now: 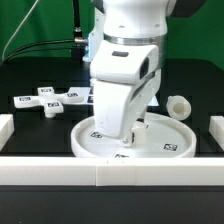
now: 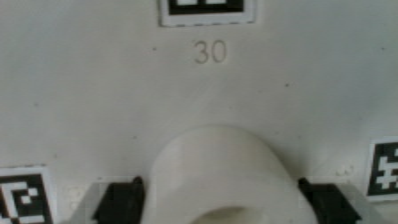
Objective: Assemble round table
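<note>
Wrist view first: puts the gripper (image 2: 221,203) low over the round table's disc (image 2: 98,100), with black fingertips (image 2: 121,200) at either side of the central hub (image 2: 222,160), a rounded white stub rising from the disc's face. Sets the fingers close against the hub's flanks, spread to about its width, yet leaves any actual squeeze on it unsettled: cannot tell. Shows a dark hollow at the hub's near end, partly cut off by the frame edge. Reads the raised numerals "30" (image 2: 212,52) on the plain white face just beyond the hub, in the same colour as the plastic. Catches three black-and-white square tags (image 2: 210,10) around that number, all cropped, one beyond the "30" and one outside each fingertip, patterns only partly visible. Exterior view next: places the arm's bulky white wrist (image 1: 122,75) straight above the disc's middle, hiding part of the hub and most of the fingers. Finds the disc flat on the black table (image 1: 25,82), rim upward, with small tags near its rim, too small to decode. Finds the cross-shaped piece (image 1: 50,100) on the exterior view's left, well apart from the disc, with tags on its arms. Finds the short cylinder (image 1: 178,104) on the exterior view's right, near the disc's rim but apart from it, posture unclear. Traces long white border rails (image 1: 110,172) along the table's near edge and at both sides.
</note>
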Robot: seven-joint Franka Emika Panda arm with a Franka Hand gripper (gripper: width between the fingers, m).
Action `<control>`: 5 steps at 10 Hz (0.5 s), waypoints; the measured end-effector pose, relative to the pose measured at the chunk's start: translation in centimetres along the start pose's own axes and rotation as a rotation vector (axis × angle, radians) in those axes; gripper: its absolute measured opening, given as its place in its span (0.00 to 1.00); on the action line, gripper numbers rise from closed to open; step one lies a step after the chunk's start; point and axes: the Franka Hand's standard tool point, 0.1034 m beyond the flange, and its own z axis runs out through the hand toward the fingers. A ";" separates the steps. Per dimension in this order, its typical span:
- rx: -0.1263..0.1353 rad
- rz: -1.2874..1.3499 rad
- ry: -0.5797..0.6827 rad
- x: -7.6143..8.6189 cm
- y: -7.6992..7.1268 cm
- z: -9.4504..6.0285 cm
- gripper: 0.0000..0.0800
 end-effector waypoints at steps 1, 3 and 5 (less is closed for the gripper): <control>0.001 -0.012 0.002 0.7 -0.3 0.0 0.51; 0.001 -0.029 0.005 1.9 -0.8 0.1 0.51; -0.001 -0.039 0.006 2.7 -1.1 0.1 0.51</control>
